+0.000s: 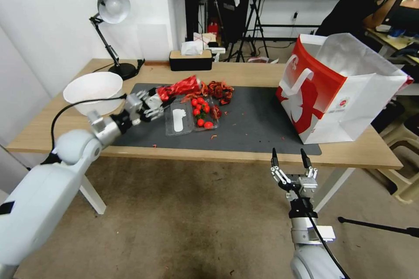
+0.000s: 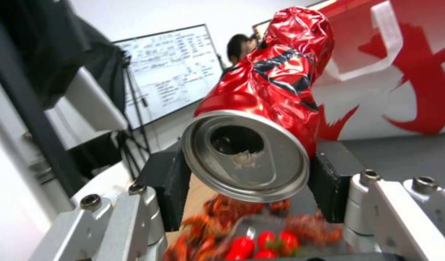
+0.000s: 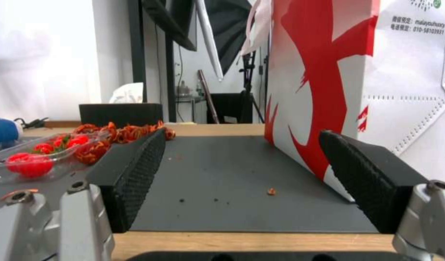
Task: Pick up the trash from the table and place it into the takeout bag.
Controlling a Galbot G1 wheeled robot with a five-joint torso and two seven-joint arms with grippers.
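A crushed red can, a piece of the trash, is held above the dark grey mat with my left gripper shut on its silver end. Below and beside it lie a clear plastic tray of small red tomatoes and a heap of red scraps. The red and white takeout bag stands open at the table's right end. My right gripper hangs open just off the table's front edge, pointing at the mat left of the bag.
A white bowl sits at the table's left, with a desk lamp and a black tissue box along the back edge. Small crumbs dot the mat. A stool stands right of the table.
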